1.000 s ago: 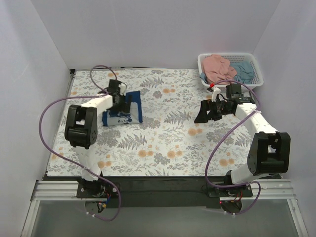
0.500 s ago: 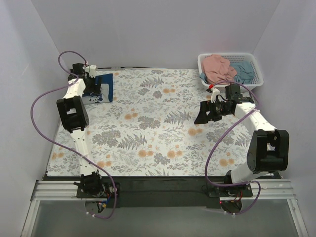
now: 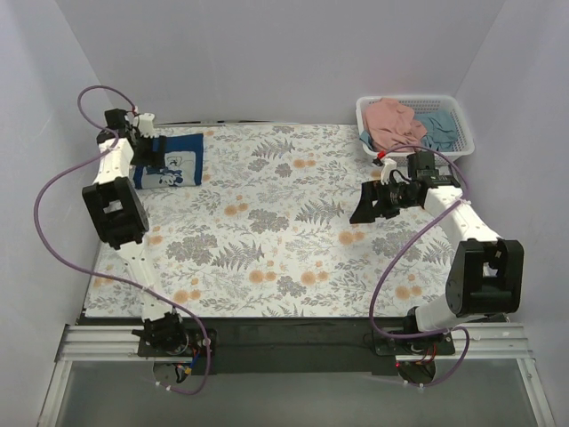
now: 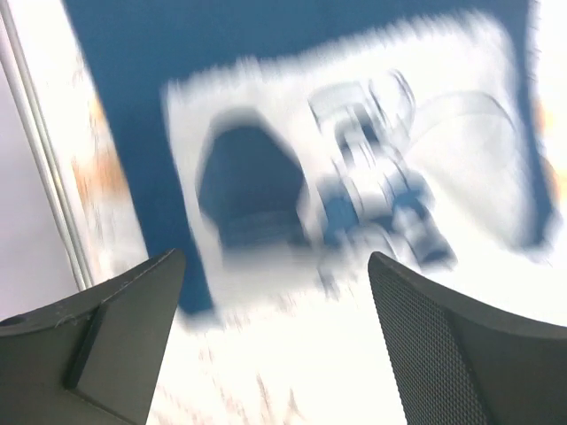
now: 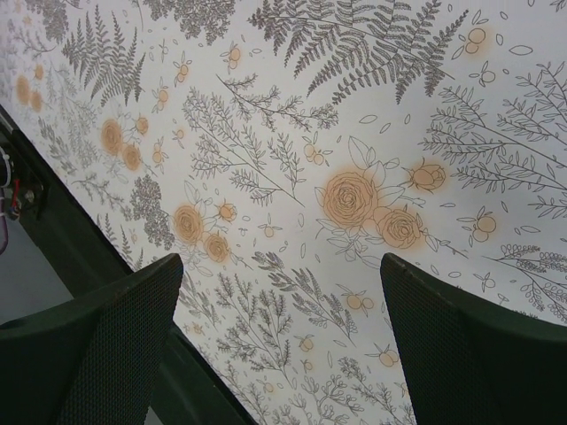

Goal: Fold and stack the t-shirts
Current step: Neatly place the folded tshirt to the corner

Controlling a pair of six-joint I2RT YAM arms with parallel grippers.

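The folded dark navy t-shirt [image 3: 173, 160], with a white print on top, lies flat at the table's back left corner. It fills the left wrist view [image 4: 133, 53], blurred by motion. My left gripper [image 3: 144, 153] hovers over the shirt's left edge, open and empty [image 4: 275, 345]. The salmon pink t-shirt [image 3: 391, 120] and the light teal-blue t-shirt [image 3: 437, 126] lie crumpled in the white basket [image 3: 462, 140] at the back right. My right gripper [image 3: 369, 205] is open and empty above the floral cloth, in front of the basket [image 5: 283, 336].
A floral tablecloth [image 3: 284, 231] covers the table. White walls close in on the left, back and right. The table's dark front edge [image 5: 53, 221] shows in the right wrist view. Purple cables loop off both arms.
My left arm swung from the table's middle left to the back left corner, taking the navy shirt along. The shirt now lies flat there. The right arm has not moved.
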